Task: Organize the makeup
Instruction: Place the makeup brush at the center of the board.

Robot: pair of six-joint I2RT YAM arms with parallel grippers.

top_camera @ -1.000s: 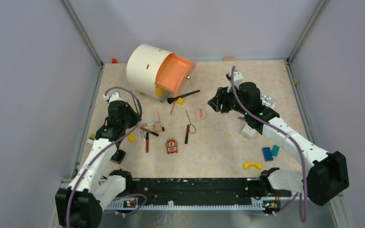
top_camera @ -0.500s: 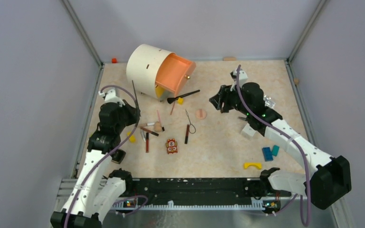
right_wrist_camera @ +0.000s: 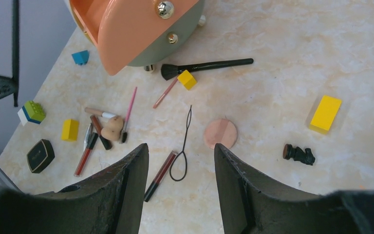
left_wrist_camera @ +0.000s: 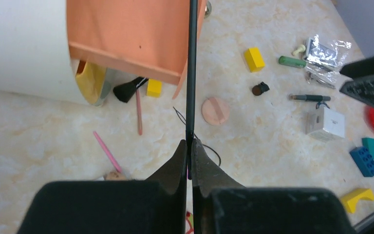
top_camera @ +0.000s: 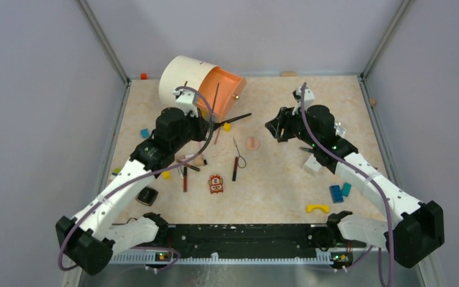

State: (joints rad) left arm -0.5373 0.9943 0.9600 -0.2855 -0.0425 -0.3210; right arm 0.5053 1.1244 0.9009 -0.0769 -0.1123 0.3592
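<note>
Left wrist: left gripper (left_wrist_camera: 189, 144) pinched thin black stick (left_wrist_camera: 192, 73), which ran from fingertips across orange drawer (left_wrist_camera: 126, 34) ahead. Right gripper (right_wrist_camera: 181, 147) spread, holding nothing; wire loop tool (right_wrist_camera: 188, 119) on table below its gap, round puff (right_wrist_camera: 220, 133) just ahead of one fingertip.

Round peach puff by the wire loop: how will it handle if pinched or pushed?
The round puff lies flat and looks thin, so a top-down pinch would likely struggle to catch its edge. It seems light and soft; a pinch may fold it. Pushed, it should slide on the smooth table rather than roll.
</note>
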